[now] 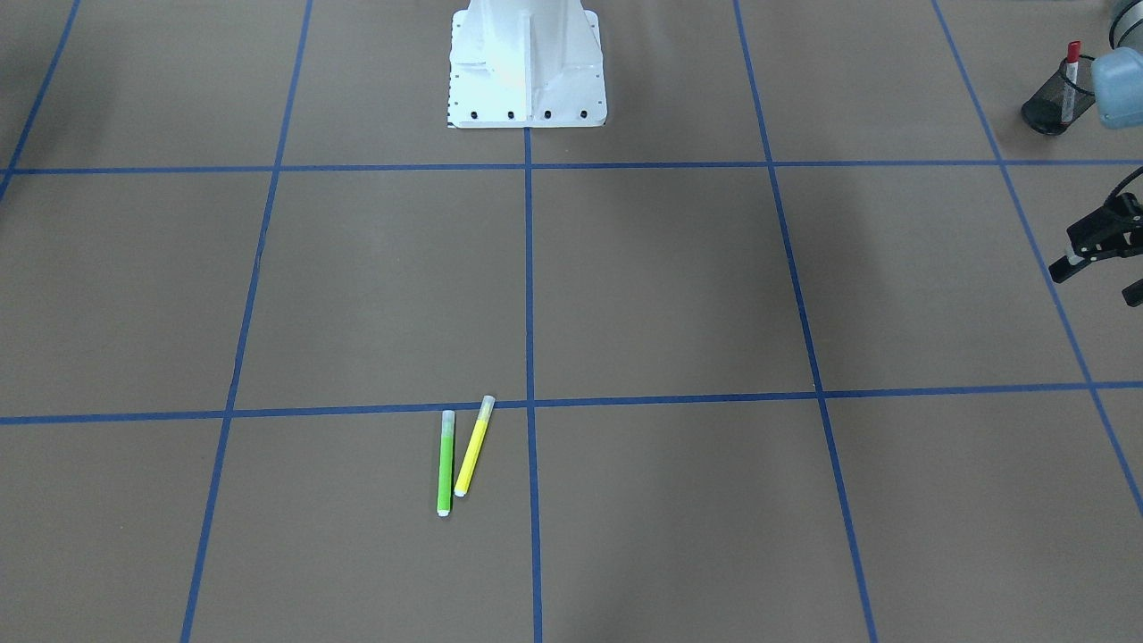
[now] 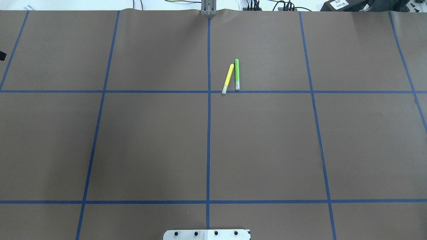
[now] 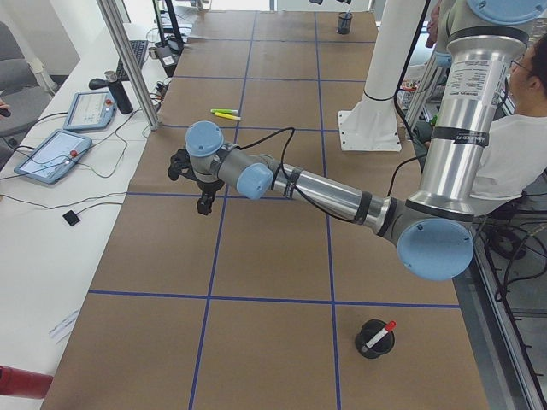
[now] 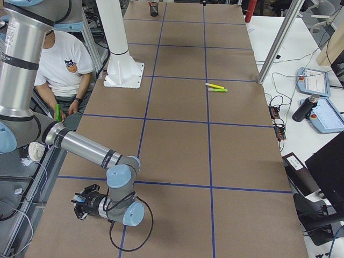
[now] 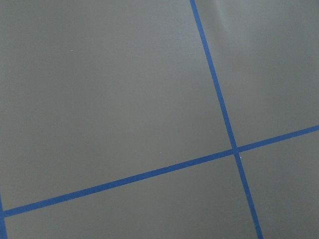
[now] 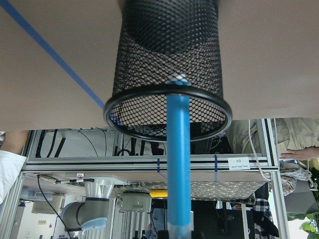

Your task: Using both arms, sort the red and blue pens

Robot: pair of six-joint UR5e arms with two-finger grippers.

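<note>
On the surface [image 2: 150, 150], beyond the base [image 2: 206, 234], just right of the centre line [image 2: 208, 133]: first highlighter [image 2: 228, 78], second highlighter [image 2: 237, 75] just beside it on the right. At the left end: marker [image 1: 1070, 76] in a mesh cup [image 1: 1045, 112]. At the right end: pen [image 6: 178, 159] reaching into another mesh cup [image 6: 169, 50].

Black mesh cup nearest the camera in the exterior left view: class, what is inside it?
A white-barrelled marker leans inside the black mesh cup, red cap poking above the rim. The cup's dark bottom is hidden; anything else there cannot be seen.
</note>
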